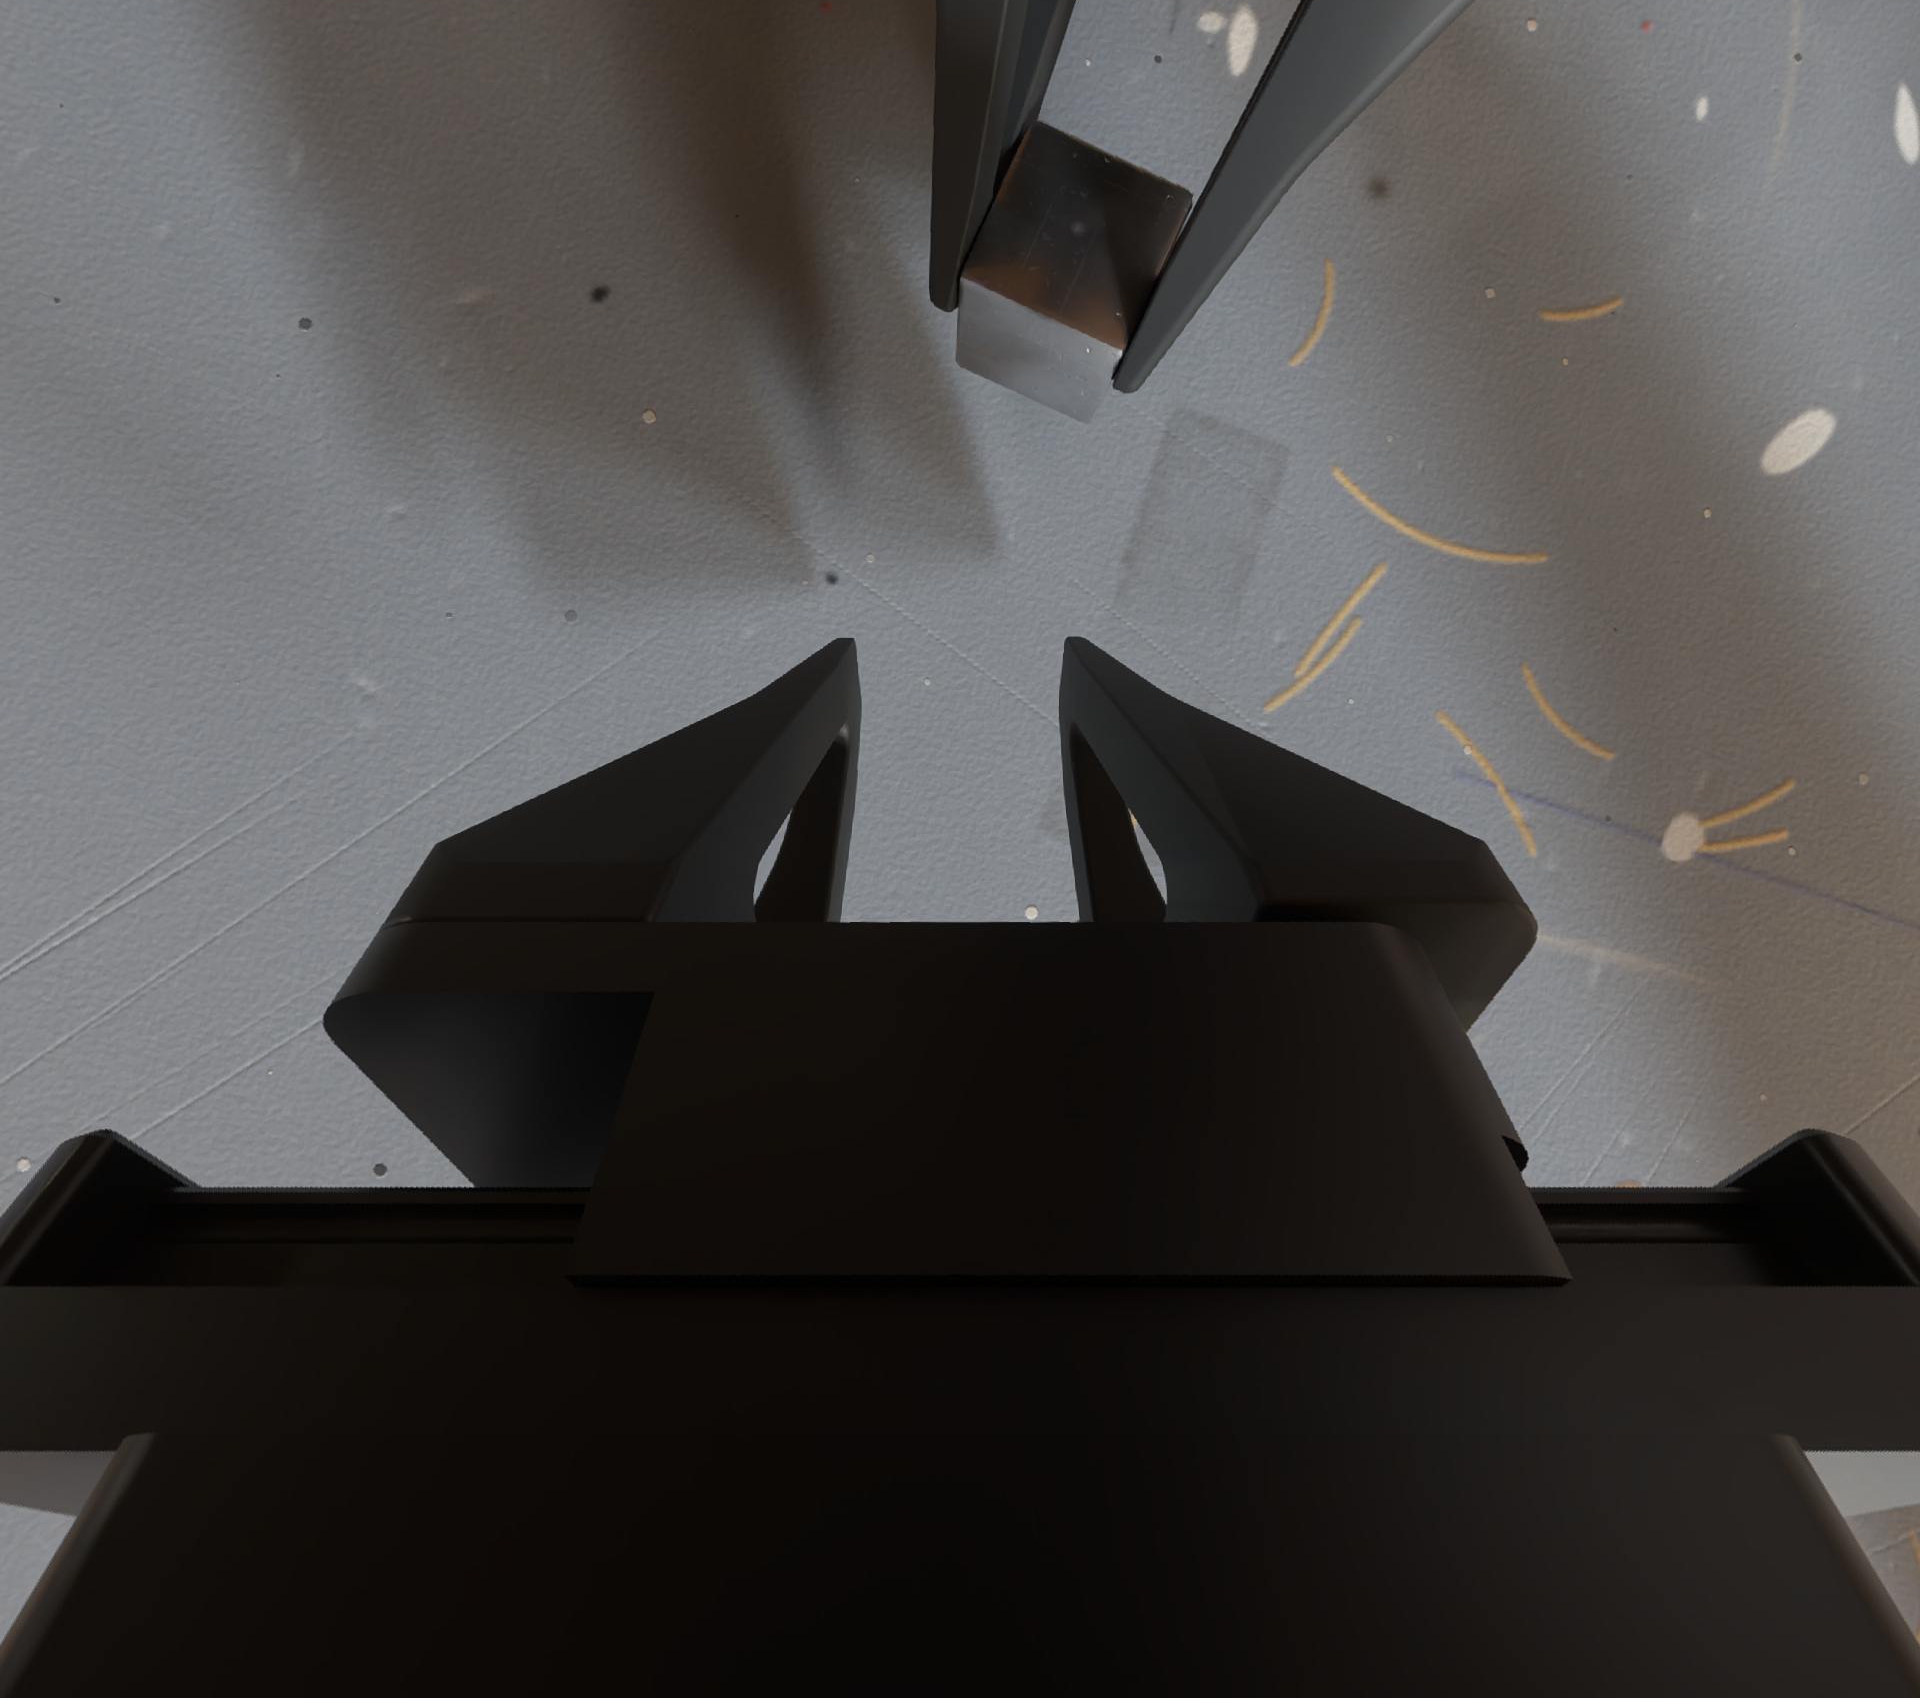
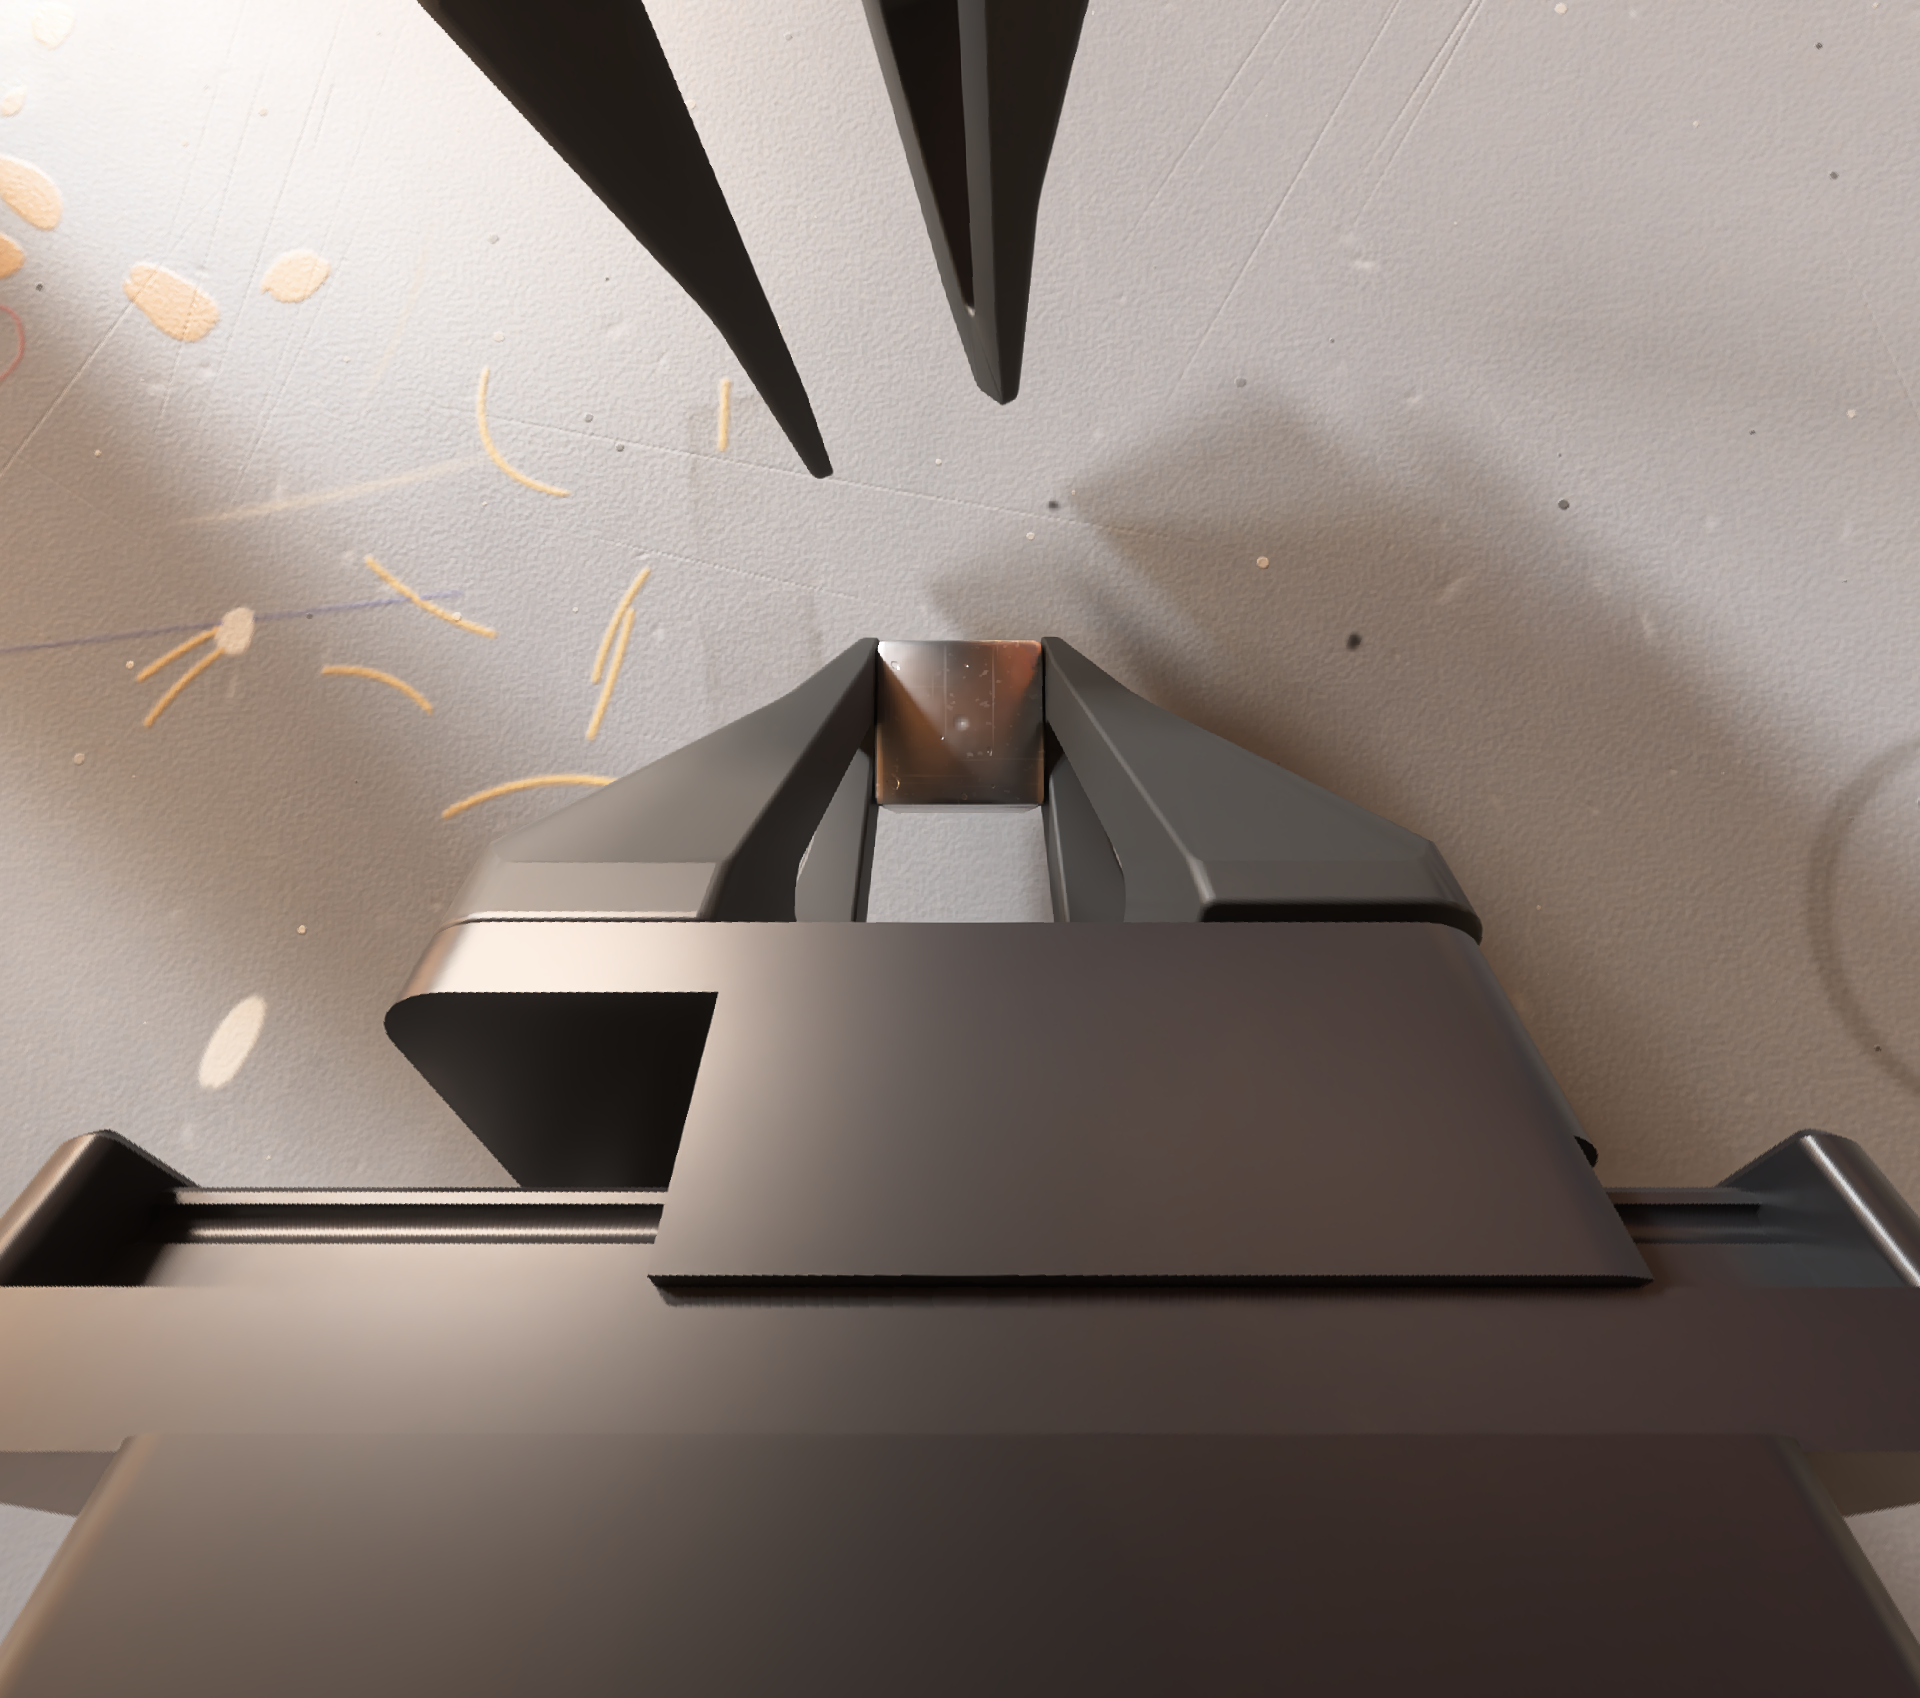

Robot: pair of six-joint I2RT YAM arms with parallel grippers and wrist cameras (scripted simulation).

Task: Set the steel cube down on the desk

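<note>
While the left hand (image 1: 958, 661) hangs over the counter (image 1: 416, 401) in the left wrist view, its two fingers stand a narrow gap apart with nothing between them, and bare grey counter shows through that gap. Ahead of it the right hand (image 1: 1034, 339) comes down from the top edge, its fingers clamped on the cube (image 1: 1060, 277), which pokes out a little below the fingertips. The cube's lower corner seems clear of the counter, though how far cannot be told. Open counter lies all round, to the left especially; tan scratches (image 1: 1434, 536) and pale spots (image 1: 1797, 443) mark the right side. No counter edge shows. The right hand's upper part is cut off by the frame, and the left hand's dark body hides the lower half of the view.

Seen from the right wrist view, the right hand (image 2: 958, 661) grips the cube (image 2: 956, 723) at its fingertips, one finger flat on each side face. The cube's underside is hidden, so contact with the counter (image 2: 1455, 298) cannot be judged here. Opposite, the left hand (image 2: 909, 438) points down from the top edge, fingers slightly parted and empty, near the cube but apart from it. Free counter spreads to the right.
</note>
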